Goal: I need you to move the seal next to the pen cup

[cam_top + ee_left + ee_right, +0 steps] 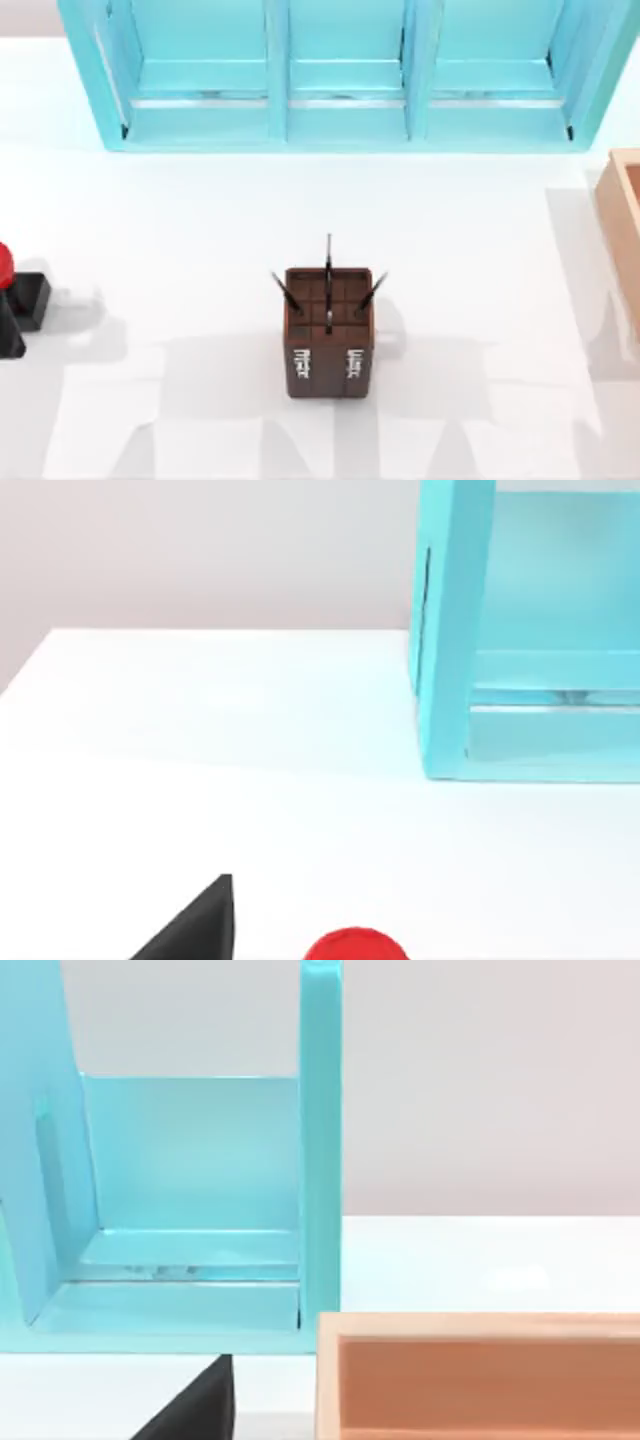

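At the left edge of the white table (pixel 200 210): seal (pixel 28 298), black block base down on the surface, red knob cut off by the top view's border. Well apart from the pen cup (pixel 328 345), with bare surface between.

Near the middle of the surface, toward the near edge: pen cup, dark brown and upright, gridded inside, three thin dark pens (pixel 328 262) sticking out, white marks on its front face.

Along the far edge: wide teal shelf unit (pixel 345 100) with open compartments. At the right edge: light wooden box (pixel 622 215), partly out of the top view.

Close over the seal in the left wrist view: left gripper (pixel 195 928), seen as one black tip just beside the red knob. Width of its grip: cannot tell.

Near the wooden box and the shelf's right end in the right wrist view: right gripper (pixel 195 1405), again one black tip. Width of its grip: cannot tell.
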Controlling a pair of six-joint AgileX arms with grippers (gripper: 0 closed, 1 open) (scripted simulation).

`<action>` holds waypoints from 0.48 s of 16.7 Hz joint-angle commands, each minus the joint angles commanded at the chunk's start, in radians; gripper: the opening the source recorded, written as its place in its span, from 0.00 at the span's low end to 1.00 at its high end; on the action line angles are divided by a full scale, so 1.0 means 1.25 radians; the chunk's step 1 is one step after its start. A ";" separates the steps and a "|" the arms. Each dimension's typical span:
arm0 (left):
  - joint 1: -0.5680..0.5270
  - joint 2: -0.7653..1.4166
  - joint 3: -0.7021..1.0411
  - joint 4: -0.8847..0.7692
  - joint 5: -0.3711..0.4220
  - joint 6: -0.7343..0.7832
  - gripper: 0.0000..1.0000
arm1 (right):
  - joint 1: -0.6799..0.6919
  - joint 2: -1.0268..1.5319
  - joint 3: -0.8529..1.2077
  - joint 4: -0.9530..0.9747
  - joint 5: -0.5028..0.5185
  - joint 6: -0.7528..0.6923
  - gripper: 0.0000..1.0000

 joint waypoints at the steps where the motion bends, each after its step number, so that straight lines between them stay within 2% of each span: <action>1: 0.002 0.060 0.055 -0.045 0.000 0.003 1.00 | 0.000 0.000 0.000 0.000 0.000 0.000 1.00; 8: 0.020 0.631 0.503 -0.429 0.002 0.026 1.00 | 0.000 0.000 0.000 0.000 0.000 0.000 1.00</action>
